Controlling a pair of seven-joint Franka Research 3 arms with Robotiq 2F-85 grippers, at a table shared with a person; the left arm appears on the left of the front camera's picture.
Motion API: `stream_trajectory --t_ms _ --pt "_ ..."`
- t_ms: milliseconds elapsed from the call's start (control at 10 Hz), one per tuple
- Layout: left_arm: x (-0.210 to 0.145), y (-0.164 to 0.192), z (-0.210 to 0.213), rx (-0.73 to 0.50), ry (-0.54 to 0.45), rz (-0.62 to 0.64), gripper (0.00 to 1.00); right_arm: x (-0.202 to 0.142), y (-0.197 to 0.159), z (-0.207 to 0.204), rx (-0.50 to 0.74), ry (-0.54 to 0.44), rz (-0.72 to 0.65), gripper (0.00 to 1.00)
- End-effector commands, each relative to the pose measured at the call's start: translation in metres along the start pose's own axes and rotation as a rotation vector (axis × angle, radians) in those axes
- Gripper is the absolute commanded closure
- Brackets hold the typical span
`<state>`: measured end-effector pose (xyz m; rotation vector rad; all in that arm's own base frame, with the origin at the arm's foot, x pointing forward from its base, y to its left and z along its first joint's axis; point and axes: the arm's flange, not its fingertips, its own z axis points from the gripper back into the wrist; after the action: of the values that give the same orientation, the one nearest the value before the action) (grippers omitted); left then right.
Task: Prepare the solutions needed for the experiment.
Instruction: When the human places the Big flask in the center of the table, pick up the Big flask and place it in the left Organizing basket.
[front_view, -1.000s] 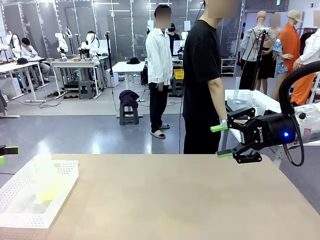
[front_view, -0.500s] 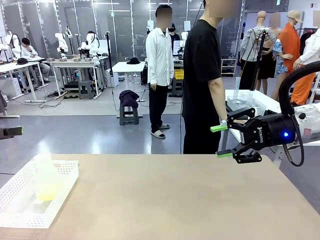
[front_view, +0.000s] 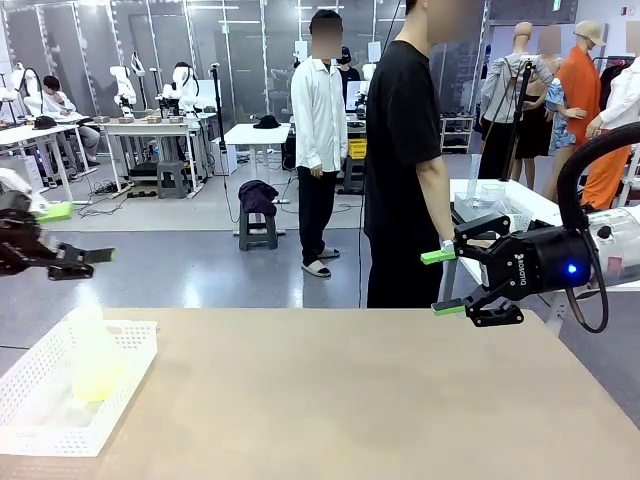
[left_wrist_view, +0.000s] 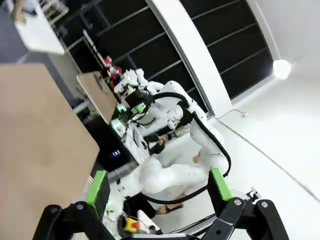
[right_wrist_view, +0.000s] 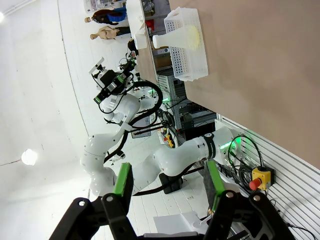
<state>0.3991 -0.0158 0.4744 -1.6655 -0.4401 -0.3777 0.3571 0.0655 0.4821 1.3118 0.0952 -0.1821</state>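
Left hand (front_view: 75, 235) newly risen, open

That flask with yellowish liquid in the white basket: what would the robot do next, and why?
Probably lower the left gripper toward the flask. Its jaws are open and empty, hovering above the basket, while the right gripper waits far off.

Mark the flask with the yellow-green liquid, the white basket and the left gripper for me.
flask (front_view: 93, 365): front view, on its tinted lower body.
white basket (front_view: 140, 362): front view, on its right side wall.
left gripper (front_view: 80, 235): front view, midway between its open fingertips, above the basket.
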Motion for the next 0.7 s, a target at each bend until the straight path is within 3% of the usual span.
stream_trajectory --t_ms 0,300,600 --pt "0.014 0.008 -0.022 0.002 0.048 0.142 0.00 0.000 0.001 0.000 0.008 0.002 0.004 0.28" --pt "0.008 0.016 -0.043 -0.085 0.118 0.254 0.00 0.000 0.001 0.000 0.008 0.002 0.004 0.28" --pt "0.000 0.020 -0.046 -0.048 0.111 0.218 0.00 0.000 0.001 0.000 0.008 0.002 0.004 0.28"
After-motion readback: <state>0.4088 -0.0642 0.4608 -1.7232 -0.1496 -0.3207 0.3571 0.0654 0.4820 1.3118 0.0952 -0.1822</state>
